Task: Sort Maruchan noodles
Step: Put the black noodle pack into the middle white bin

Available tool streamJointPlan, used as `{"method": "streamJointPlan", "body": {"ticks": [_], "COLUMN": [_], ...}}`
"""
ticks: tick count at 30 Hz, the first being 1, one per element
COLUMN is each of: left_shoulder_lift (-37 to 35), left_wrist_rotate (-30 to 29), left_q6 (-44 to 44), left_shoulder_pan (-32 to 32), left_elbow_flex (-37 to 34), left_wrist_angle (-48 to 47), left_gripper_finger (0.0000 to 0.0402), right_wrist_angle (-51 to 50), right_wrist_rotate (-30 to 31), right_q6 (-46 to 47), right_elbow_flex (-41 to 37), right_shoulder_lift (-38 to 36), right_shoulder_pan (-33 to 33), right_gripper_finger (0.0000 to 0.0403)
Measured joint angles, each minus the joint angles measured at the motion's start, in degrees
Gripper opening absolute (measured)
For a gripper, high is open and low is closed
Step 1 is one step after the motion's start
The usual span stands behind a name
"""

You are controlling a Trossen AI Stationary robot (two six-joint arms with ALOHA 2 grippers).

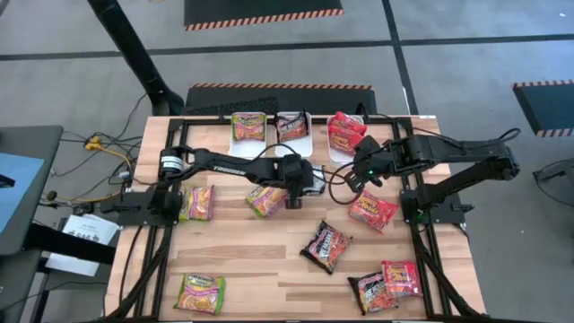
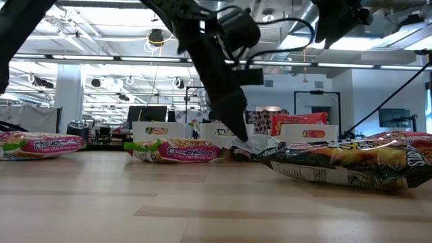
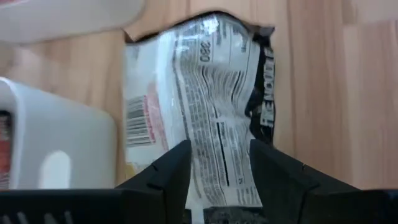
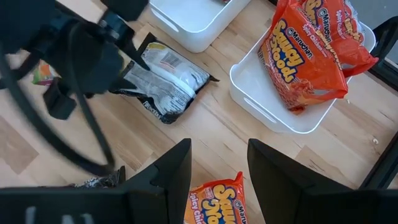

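Left gripper (image 3: 217,165): lowered at mid-table just in front of the bins, its two fingers set either side of a dark packet (image 3: 208,99) lying printed-back up. The jaws straddle the wrapper, but they do not pinch it yet.

Reason for this pose: the packet lies just in front of the middle bin (image 1: 293,144), which already holds a dark packet; the arm is judged to be still reaching down to grasp the loose one.

Right gripper (image 4: 217,168): hangs with fingers spread and empty above the table's right side, over a red-orange packet (image 4: 214,202) and close to the right bin (image 4: 273,109). It appears to wait, clear of the left arm's working space.

Bins: three white bins in a row at the far edge, one per flavour. Left bin (image 1: 248,144) holds green-yellow, middle holds dark, right holds red-orange packets, two at least.

Loose noodles: green-yellow packets (image 1: 197,203) on the left half of the table, with one at the near left corner; a red-orange one (image 1: 373,211) by the right arm; a dark one (image 1: 326,245) toward the centre; a dark and a red-orange pair at the near right.

Appearance: flat, rectangular, crinkly glossy wrappers; fronts brightly coloured with the brand name, backs white with fine print and a barcode.

Progress: judged partly done; most packets remain loose.
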Motion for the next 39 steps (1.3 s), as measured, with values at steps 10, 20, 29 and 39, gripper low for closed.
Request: {"method": "streamJointPlan", "body": {"ticks": [10,20,29,39], "left_shoulder_lift": [3.42,7.02,7.54,8.23], "left_wrist_rotate": [-0.82,-1.89,3.17,18.19], "left_q6": [-2.18,-2.6,-2.42,-4.66], "left_shoulder_pan": [1.48,1.26,0.72,3.0], "left_elbow_flex": [0.17,0.5,4.88,19.53], "left_wrist_angle": [0.57,-0.13,-3.9,-21.51], "left_gripper_finger": [0.0155,0.0087,0.0002,0.0], "right_wrist_angle": [0.33,0.33,0.31,0.27], "right_wrist_rotate": [0.0,-0.02,-0.02,-0.3], "right_q6": [-0.03,-0.05,-0.14,-0.2], "right_elbow_flex": [-0.02,-0.02,-0.02,0.12], "right_shoulder_lift": [-0.02,0.0,0.0,-1.46], "right_shoulder_pan": [-0.01,0.0,-0.11,-0.11], "right_gripper_finger": [0.018,0.018,0.018,0.018]}}
